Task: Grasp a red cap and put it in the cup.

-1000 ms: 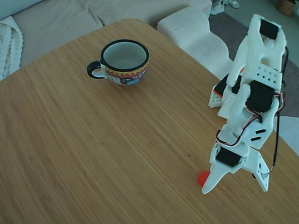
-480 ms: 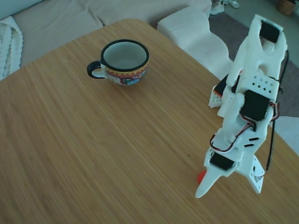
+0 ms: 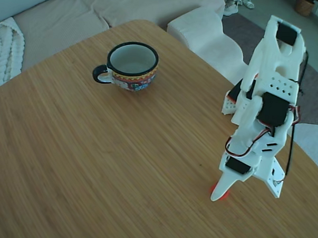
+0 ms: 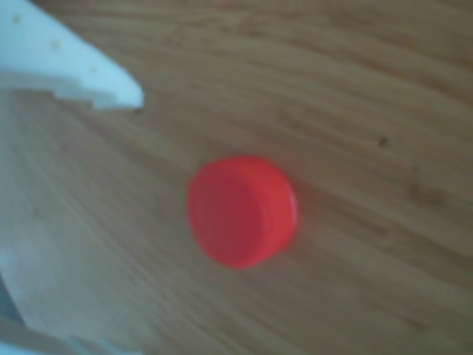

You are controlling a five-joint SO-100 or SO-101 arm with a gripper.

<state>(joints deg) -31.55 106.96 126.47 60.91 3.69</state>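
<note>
The red cap point(image 3: 223, 194) lies flat on the wooden table near its right front edge, mostly hidden behind a white fingertip in the fixed view. My gripper point(image 3: 246, 196) points down at the table there, open, with its jaws spread and nothing held. In the other view the red cap point(image 4: 240, 211) fills the middle of the picture, top up, and a white finger point(image 4: 74, 66) reaches in from the upper left without touching it. The cup point(image 3: 133, 78), a white-inside mug with a dark rim and a patterned band, stands empty at the far side of the table, handle to the left.
The arm's white base point(image 3: 239, 104) stands at the table's right edge. A beige sofa point(image 3: 74, 15) runs behind the table, and a white cushion block point(image 3: 205, 34) lies off the far right corner. Bare wood point(image 3: 120, 149) spans between cup and gripper.
The gripper has shifted slightly toward the cap, and its left finger now covers most of it. The cup has not moved.
</note>
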